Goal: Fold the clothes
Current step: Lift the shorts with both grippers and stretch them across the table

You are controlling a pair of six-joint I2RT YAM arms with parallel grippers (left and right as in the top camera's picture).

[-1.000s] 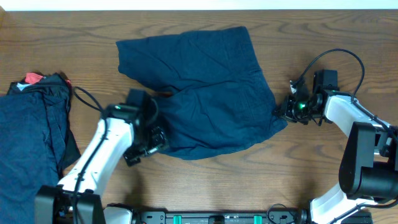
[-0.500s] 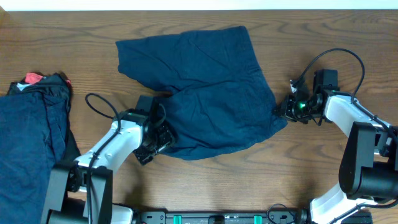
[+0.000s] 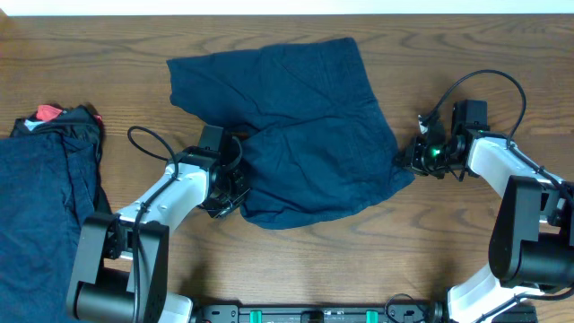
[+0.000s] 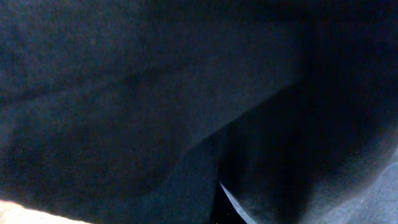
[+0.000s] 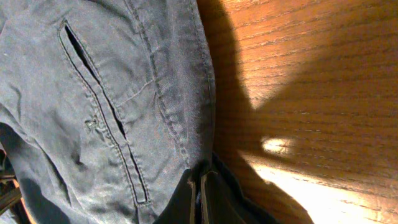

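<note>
One pair of navy shorts (image 3: pixel 305 135) — left gripper (image 3: pixel 231 190) clamped on its left edge, right gripper (image 3: pixel 405 161) clamped on its right edge. Dark clothes pile (image 3: pixel 45 206), far left.

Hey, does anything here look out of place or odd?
The shorts in the middle lie skewed and wrinkled, not flat. A red piece pokes out at the far end of the navy pile on the left.

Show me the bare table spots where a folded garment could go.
Bare table: the far-left corner between the clothes pile and the navy shorts; the far-right corner beyond the shorts; the near strip below their hem. Crowded: the left edge, under the pile.
</note>
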